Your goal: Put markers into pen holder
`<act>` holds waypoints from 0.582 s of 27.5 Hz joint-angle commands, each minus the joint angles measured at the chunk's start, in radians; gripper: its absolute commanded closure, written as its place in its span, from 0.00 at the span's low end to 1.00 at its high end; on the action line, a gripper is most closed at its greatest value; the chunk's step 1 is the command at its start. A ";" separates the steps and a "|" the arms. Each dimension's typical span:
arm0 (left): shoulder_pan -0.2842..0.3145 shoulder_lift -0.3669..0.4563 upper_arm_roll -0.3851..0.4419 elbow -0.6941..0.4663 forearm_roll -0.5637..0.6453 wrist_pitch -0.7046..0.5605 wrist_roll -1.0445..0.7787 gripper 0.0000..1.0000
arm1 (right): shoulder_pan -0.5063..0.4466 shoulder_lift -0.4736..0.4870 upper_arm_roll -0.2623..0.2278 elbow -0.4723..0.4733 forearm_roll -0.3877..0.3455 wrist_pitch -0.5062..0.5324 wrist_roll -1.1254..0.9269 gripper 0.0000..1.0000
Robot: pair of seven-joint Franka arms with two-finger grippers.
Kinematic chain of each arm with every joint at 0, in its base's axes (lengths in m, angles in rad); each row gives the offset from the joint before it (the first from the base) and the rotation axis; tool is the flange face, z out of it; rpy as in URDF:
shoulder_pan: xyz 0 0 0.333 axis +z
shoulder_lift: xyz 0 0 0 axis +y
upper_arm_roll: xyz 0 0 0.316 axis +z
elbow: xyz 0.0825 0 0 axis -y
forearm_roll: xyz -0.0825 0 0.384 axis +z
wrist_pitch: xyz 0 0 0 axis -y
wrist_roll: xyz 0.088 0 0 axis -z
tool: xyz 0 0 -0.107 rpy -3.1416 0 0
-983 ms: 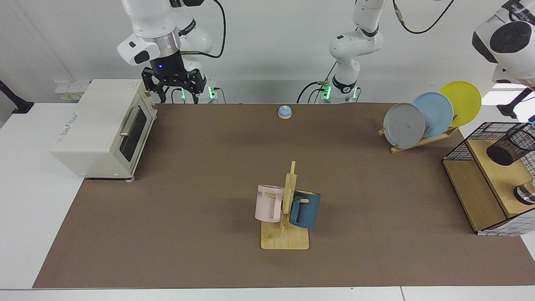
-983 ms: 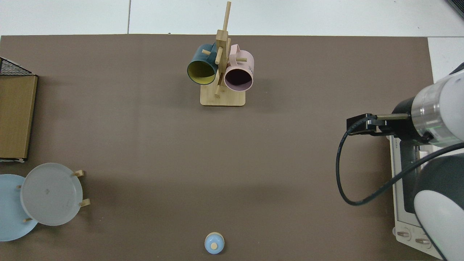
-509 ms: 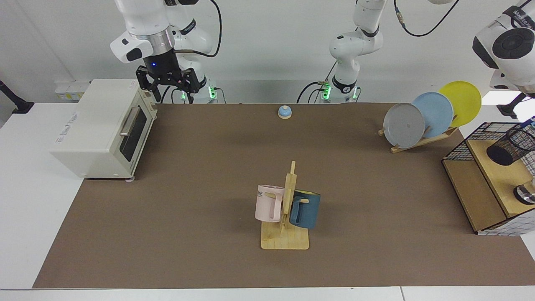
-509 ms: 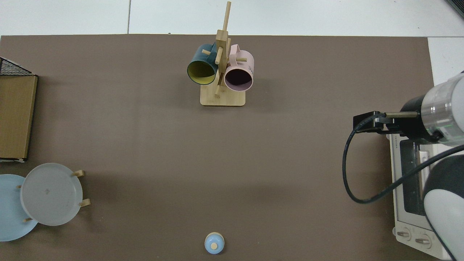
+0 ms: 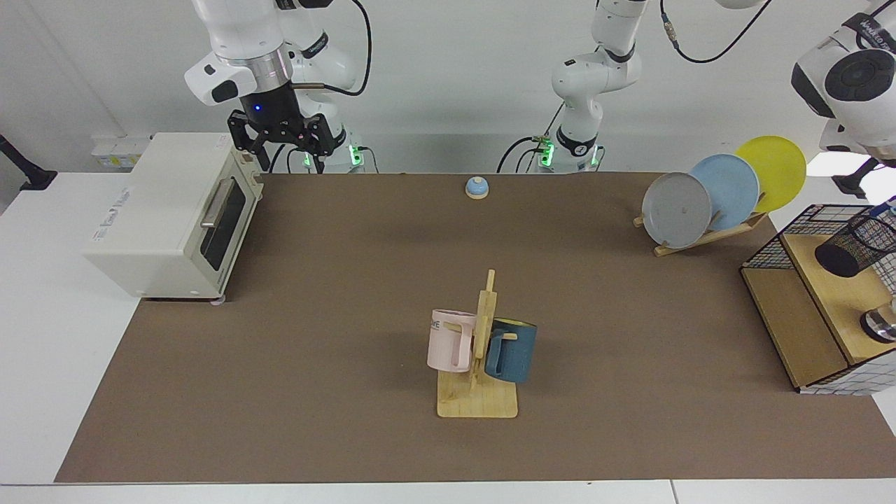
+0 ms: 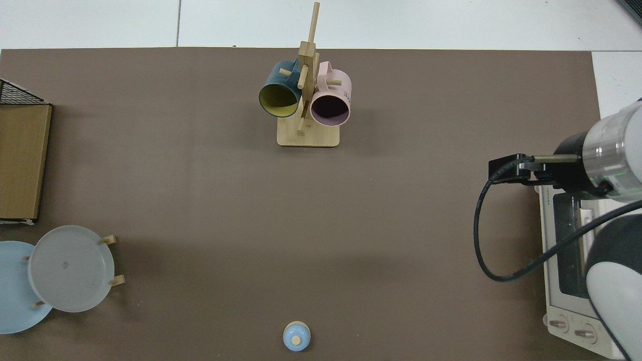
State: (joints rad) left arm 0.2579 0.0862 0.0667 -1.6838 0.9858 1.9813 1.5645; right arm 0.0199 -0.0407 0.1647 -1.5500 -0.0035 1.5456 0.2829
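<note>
The pen holder (image 5: 855,245), a small black mesh cup, stands on the wooden upper shelf of the wire basket frame (image 5: 763,255) at the right edge of the facing view. Just above its rim, a small white-and-blue end of a marker (image 5: 885,207) shows, the rest cut off by the edge. My right gripper (image 5: 290,163) hangs open and empty above the back corner of the toaster oven (image 5: 168,217). In the top view its fingers show at the left end of the right arm's wrist (image 6: 602,160). The left arm rises from its base (image 5: 574,147) out of the picture, and its gripper is out of view.
A wooden mug tree (image 5: 479,364) with a pink and a blue mug stands mid-table near the front. A small blue bell (image 5: 477,187) sits at the back. A plate rack (image 5: 721,192) holds grey, blue and yellow plates at the right, next to the basket frame.
A second ago my right gripper hung at the same height; it shifted slightly toward the toaster oven, then held still. My left gripper sank slightly. Nothing else moved.
</note>
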 commanded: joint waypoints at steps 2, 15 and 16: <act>0.055 0.007 -0.013 -0.013 -0.016 0.047 -0.007 1.00 | -0.021 -0.018 0.012 -0.021 0.010 0.021 -0.013 0.00; 0.046 0.078 0.001 -0.028 -0.026 0.088 -0.077 1.00 | -0.020 -0.018 0.012 -0.021 0.010 0.021 -0.013 0.00; 0.046 0.084 0.001 -0.030 -0.027 0.093 -0.077 1.00 | -0.020 -0.018 0.012 -0.021 0.010 0.021 -0.013 0.00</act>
State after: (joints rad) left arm 0.2931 0.1582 0.0677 -1.7085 0.9733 2.0405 1.5011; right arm 0.0199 -0.0408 0.1647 -1.5500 -0.0035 1.5456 0.2829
